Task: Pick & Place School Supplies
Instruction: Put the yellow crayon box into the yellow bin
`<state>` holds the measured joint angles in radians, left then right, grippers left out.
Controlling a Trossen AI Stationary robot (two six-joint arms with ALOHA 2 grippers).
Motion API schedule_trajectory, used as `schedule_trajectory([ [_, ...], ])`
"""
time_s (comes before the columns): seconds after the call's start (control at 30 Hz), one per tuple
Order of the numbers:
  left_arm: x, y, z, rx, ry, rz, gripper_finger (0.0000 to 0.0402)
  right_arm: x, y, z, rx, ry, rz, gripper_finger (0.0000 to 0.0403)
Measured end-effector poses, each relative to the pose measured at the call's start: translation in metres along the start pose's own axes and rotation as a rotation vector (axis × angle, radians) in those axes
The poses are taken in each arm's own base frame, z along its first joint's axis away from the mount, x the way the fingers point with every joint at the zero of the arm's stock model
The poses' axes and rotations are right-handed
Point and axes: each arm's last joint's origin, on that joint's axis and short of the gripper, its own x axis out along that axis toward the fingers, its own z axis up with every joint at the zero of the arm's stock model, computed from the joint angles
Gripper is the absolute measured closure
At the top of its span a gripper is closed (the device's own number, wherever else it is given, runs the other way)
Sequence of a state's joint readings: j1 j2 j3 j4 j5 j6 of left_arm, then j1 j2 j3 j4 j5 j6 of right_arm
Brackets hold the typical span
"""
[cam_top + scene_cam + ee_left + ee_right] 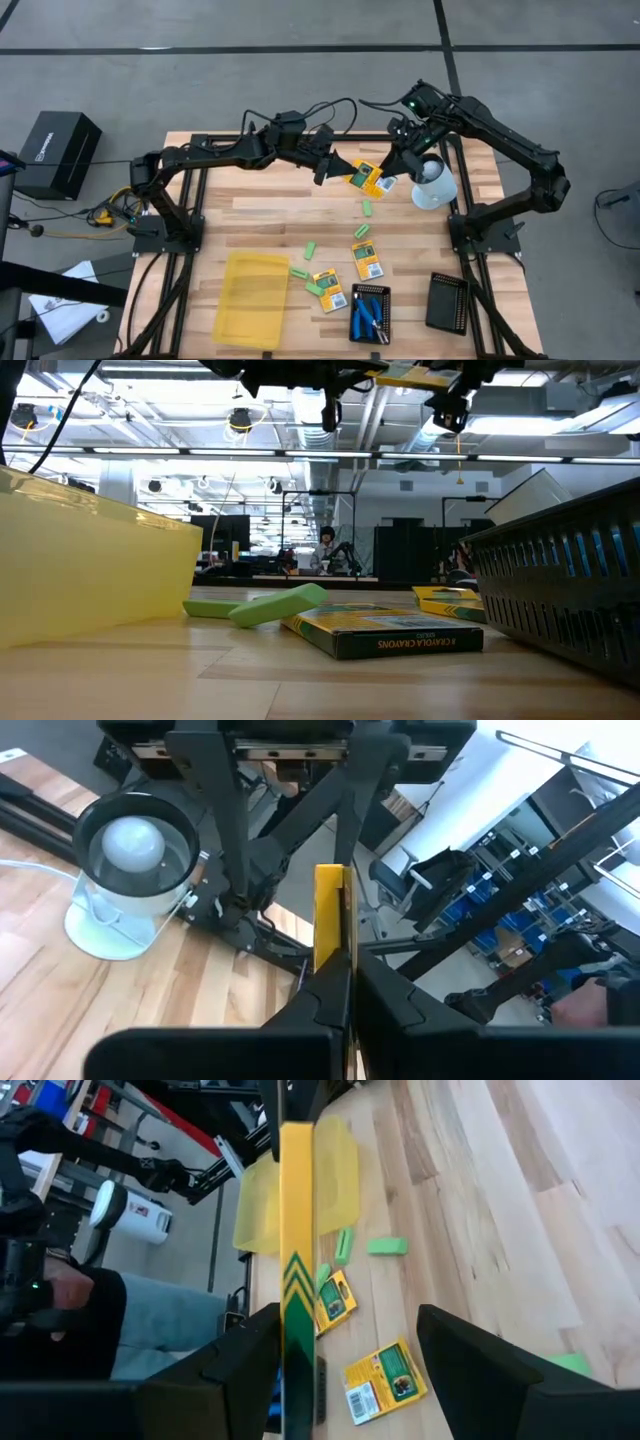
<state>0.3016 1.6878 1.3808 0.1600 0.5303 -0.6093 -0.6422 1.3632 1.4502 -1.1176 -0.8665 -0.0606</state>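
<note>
Crayon pack (366, 177), yellow-orange with green print, hangs in the air above the far part of the table (260, 205), well beyond the translucent yellow tray (250, 298) and just beside the white lamp-like fixture (434, 184). The left claw (338, 168) is fully shut on one edge of it, the thin pack pinched between its dark fingers (330, 995). The right claw (397, 160) stands part open around the other end, and the right wrist view shows the pack edge-on close against one finger with the other finger well clear. This looks like a hand-over between arms. The main risk is timing: if the left claw lets go before the right one closes, the pack drops to the table. Because the pack sits off-centre between the open fingers, closing could push it sideways and twist it in the left claw's narrow pinch, or catch only a corner. The fixture is also close enough to be bumped
</note>
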Motion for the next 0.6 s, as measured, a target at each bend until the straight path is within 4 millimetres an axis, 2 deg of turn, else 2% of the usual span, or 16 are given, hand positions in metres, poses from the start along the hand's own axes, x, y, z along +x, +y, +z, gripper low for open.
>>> schedule_trajectory([
  [0.47,-0.005,0.007,0.008,0.016,-0.058,0.036,0.0401,0.011,0.011,0.000,-0.013,0.033,0.034,0.0179],
  [0.6,-0.005,0.007,0.008,0.017,-0.059,0.035,0.0401,0.012,0.011,0.002,-0.023,0.022,0.035,0.0191],
])
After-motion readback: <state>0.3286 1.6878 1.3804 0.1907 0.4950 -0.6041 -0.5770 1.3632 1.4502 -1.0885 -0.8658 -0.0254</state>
